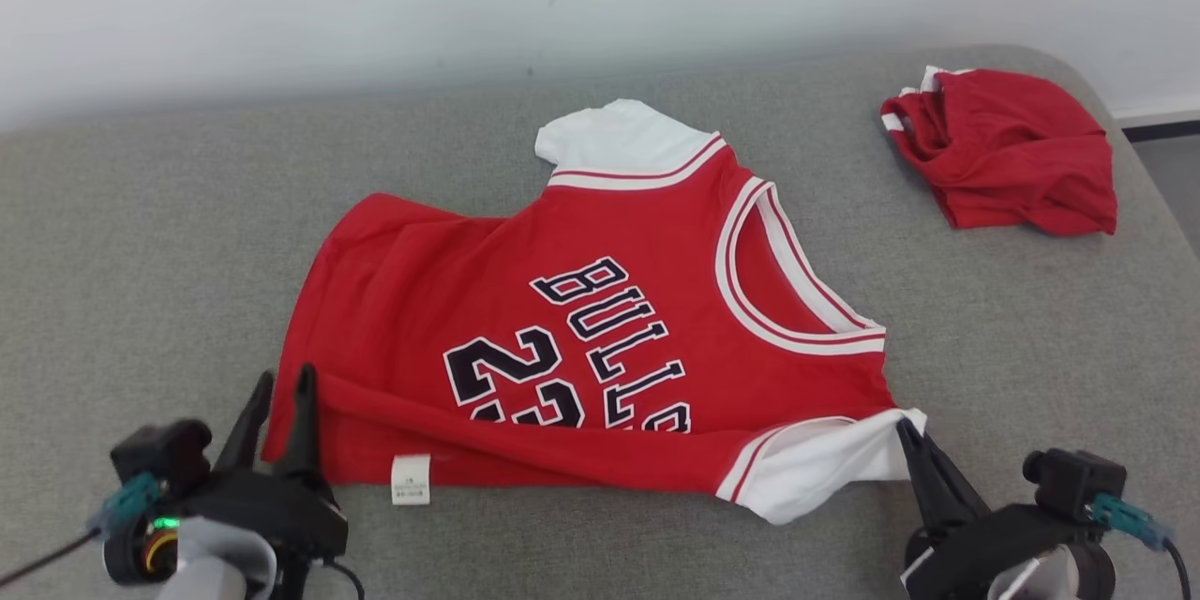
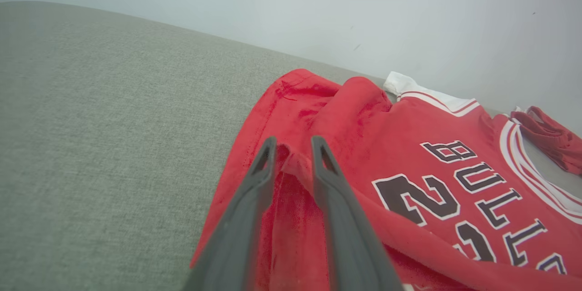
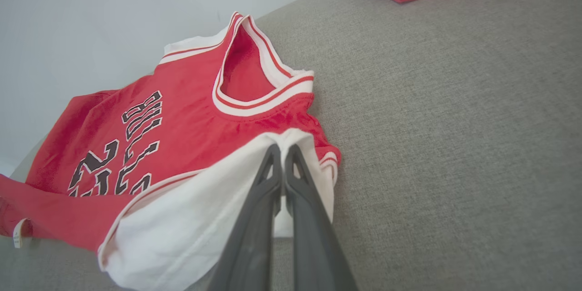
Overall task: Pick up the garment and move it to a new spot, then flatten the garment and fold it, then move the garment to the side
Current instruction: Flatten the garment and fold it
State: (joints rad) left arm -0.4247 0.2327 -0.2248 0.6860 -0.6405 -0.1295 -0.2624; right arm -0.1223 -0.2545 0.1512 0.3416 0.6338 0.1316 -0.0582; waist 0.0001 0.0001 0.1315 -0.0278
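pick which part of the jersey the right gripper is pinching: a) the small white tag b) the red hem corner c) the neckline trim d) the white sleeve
d: the right gripper is shut on the white sleeve at the jersey's near edge.

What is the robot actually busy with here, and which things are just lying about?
In the job: red Bulls jersey; left hand, open at its hem; right hand, shut on its white sleeve.
Lying about: crumpled red garment, far right on the grey cushion.
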